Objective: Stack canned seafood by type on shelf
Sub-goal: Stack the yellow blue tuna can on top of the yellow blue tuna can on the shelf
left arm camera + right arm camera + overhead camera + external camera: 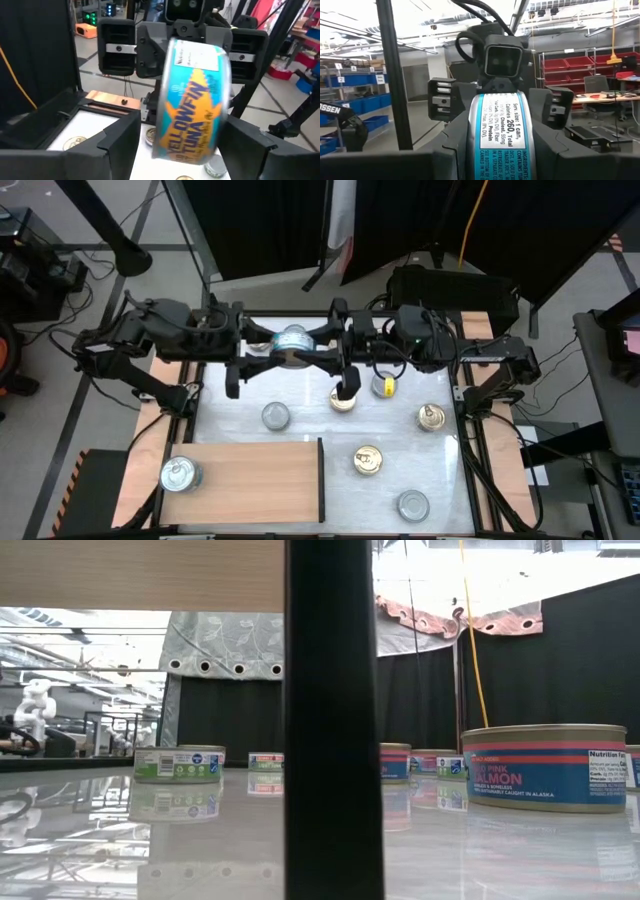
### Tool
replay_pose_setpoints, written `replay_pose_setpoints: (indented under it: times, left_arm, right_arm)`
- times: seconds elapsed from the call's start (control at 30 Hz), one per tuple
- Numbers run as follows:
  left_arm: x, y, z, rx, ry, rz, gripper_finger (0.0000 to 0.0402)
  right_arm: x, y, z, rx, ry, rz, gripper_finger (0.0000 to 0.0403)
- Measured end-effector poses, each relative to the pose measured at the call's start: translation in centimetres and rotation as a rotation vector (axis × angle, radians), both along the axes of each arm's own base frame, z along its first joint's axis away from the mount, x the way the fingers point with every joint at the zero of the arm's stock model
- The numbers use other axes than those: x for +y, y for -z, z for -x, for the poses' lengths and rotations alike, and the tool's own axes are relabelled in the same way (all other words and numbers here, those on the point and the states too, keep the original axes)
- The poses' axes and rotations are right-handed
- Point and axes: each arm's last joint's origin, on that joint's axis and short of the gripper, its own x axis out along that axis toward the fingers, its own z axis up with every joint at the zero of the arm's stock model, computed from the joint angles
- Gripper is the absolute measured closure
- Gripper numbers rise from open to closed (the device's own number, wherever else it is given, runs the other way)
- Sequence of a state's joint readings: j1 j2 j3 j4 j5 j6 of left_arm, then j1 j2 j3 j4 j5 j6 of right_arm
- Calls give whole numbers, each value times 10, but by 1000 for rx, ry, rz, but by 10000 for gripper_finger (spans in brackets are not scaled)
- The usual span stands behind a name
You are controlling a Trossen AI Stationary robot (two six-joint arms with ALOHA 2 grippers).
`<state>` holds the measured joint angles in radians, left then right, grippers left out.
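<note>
A yellowfin tuna tin [293,340] hangs on edge above the table's far middle, between both grippers. My right gripper [305,350] comes from the right and is shut on it; its wrist view shows the label wall [502,135] close up. My left gripper [278,352] faces it from the left and is open. Its fingers [117,145] stand on either side of the tin [192,100], with a gap showing on one side. A silver tin [180,473] rests on the wooden shelf [250,480]. My right gripper pinches the tuna tin across its two flat faces, one finger [390,167] on each side; the rim beside the finger [472,162] shows edge-on. The fingers come level from the table's right. The tin stands on edge, slightly tilted, lifted clear of the table.
Loose tins stand on the white table: silver ones [275,416] [412,505] and gold-lidded ones [343,402] [431,417] [368,461]. The shelf's dark edge [335,720] blocks the low view's middle, with a salmon tin [545,768] beside it.
</note>
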<state>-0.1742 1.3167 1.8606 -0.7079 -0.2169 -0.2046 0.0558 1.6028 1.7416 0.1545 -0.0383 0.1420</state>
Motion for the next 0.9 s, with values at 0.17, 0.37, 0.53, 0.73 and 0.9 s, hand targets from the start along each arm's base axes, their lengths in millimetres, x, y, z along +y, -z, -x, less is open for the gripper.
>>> replay_pose_setpoints:
  times: [0.17, 0.37, 0.53, 0.73, 0.9]
  left_arm:
    - [2, -1, 0, -7, 3, -46, 218]
    - [7, -2, 1, -10, -9, -56, 253]
    - [9, 0, 17, 51, -8, -62, 251]
    - [10, 5, 62, 174, 16, -11, 243]
    - [1, 11, 94, 280, 196, 183, 251]
  right_arm:
    - [-2, 1, 0, 7, 9, -1, 273]
    - [-3, 1, 0, 10, 25, -16, 261]
    - [-5, 6, 0, 87, 18, -76, 225]
    - [-10, 8, 14, 228, -44, -133, 175]
    - [-20, 12, 39, 407, -2, -150, 160]
